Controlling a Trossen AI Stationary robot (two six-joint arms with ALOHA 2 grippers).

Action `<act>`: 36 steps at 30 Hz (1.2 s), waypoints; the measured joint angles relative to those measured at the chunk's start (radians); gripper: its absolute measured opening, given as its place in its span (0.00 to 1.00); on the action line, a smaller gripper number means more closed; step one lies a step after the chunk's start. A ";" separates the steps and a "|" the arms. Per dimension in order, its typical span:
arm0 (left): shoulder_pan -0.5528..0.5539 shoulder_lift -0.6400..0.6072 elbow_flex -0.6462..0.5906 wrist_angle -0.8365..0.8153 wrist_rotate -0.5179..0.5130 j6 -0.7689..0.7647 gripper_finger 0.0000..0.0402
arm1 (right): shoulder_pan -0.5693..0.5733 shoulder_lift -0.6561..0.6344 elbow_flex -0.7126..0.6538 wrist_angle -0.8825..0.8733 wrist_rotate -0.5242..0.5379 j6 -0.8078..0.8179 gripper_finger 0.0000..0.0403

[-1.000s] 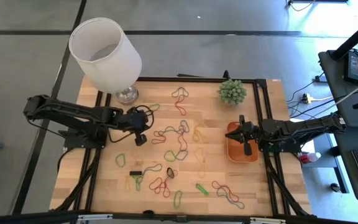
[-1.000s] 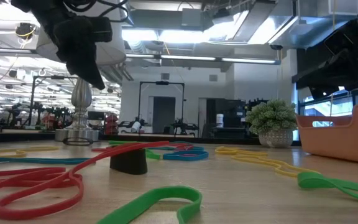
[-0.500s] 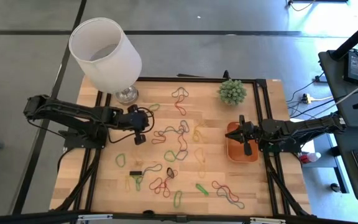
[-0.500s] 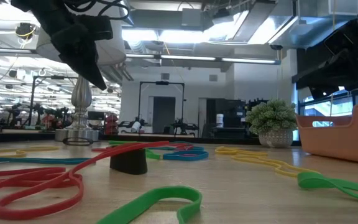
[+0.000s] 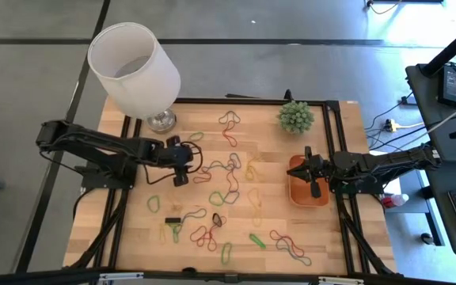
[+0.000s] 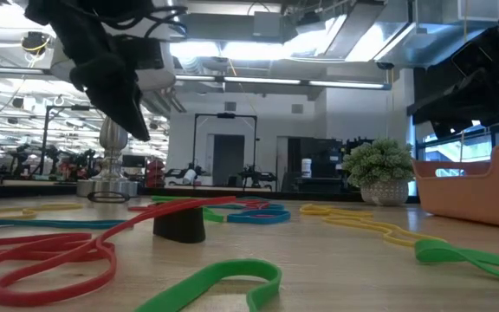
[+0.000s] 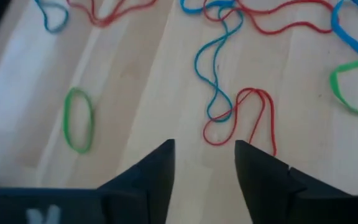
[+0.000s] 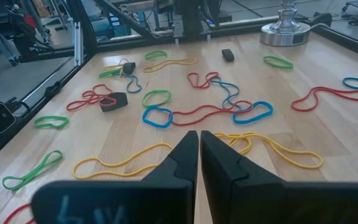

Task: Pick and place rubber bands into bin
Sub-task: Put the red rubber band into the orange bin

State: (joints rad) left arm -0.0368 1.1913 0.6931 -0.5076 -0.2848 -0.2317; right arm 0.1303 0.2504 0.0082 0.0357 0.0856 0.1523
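Observation:
Several rubber bands (image 5: 228,176) in red, blue, green and yellow lie flat and scattered over the wooden table. The orange bin (image 5: 307,192) stands at the table's right side and shows in the low view too (image 6: 483,186). My left gripper (image 5: 187,164) hangs open over the left part of the table, slanting down. Nothing is between its fingers (image 7: 204,163). A red band (image 7: 241,115) crossed by a blue one (image 7: 213,68) lies just ahead of them. My right gripper (image 5: 315,187) waits shut (image 8: 199,149) over the bin.
A lamp with a white shade (image 5: 133,67) stands at the far left, its metal foot (image 5: 161,120) on the table. A small potted plant (image 5: 295,116) stands far right. Small black blocks (image 5: 172,219) (image 6: 180,224) lie among the bands. Dark rails frame the table.
My left gripper has rolled a little about its own line above the bands at the table's left, and its fingers have opened. The bands lie as before. My right arm has kept still.

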 joint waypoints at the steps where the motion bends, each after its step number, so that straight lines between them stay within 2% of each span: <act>1: -0.001 0.011 0.000 -0.002 0.011 -0.010 0.42 | 0.000 0.000 0.000 0.000 0.000 0.000 0.06; 3: -0.001 0.039 0.000 0.004 0.033 0.016 0.43 | 0.000 0.000 0.000 0.000 0.000 0.000 0.06; 7: -0.001 0.123 0.000 0.052 0.111 0.162 0.42 | 0.000 0.000 0.000 0.000 0.000 0.000 0.06; 10: -0.003 0.198 0.000 0.106 0.128 0.200 0.40 | 0.000 0.000 0.000 0.000 0.000 0.000 0.06; 15: 0.008 0.281 0.000 0.179 0.122 0.195 0.38 | 0.000 0.000 0.000 0.000 0.000 0.000 0.06; 28: 0.097 0.378 0.000 0.254 0.110 0.146 0.35 | 0.000 0.000 0.000 0.000 0.000 0.000 0.06; 32: 0.108 0.417 0.006 0.273 0.166 0.129 0.29 | 0.000 0.000 0.000 0.000 0.000 0.000 0.06; 36: 0.083 0.429 0.026 0.230 0.163 0.114 0.13 | 0.000 0.000 0.000 0.000 0.000 0.000 0.06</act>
State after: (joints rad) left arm 0.0459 1.6206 0.7189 -0.2779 -0.1217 -0.1180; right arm 0.1303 0.2505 0.0082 0.0357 0.0856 0.1522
